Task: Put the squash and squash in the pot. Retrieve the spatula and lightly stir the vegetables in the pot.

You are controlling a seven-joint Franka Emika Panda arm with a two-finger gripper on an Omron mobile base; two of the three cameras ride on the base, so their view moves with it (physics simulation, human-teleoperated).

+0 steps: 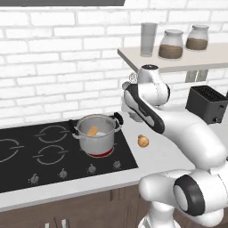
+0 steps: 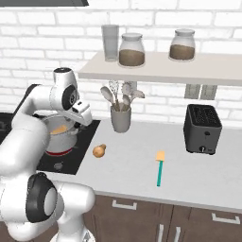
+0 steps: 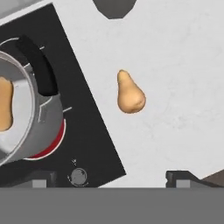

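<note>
The steel pot (image 1: 96, 137) stands on the right front burner of the black cooktop (image 1: 26, 156), with one squash (image 1: 92, 131) lying inside it. The second squash (image 3: 129, 94) lies on the white counter just right of the cooktop, also seen from the left base (image 1: 143, 141) and from the right base (image 2: 99, 151). My gripper (image 3: 112, 178) hangs open above the cooktop's right edge, between the pot (image 3: 30, 122) and the loose squash, with nothing between its fingers. The spatula (image 2: 160, 170) lies on the counter farther right, teal handle toward the front.
A grey utensil holder (image 2: 121, 118) with spoons stands at the back of the counter. A black toaster (image 2: 202, 128) sits to the right. Above is a shelf (image 2: 156, 71) with a glass and two jars. Stove knobs (image 1: 91, 168) line the cooktop's front.
</note>
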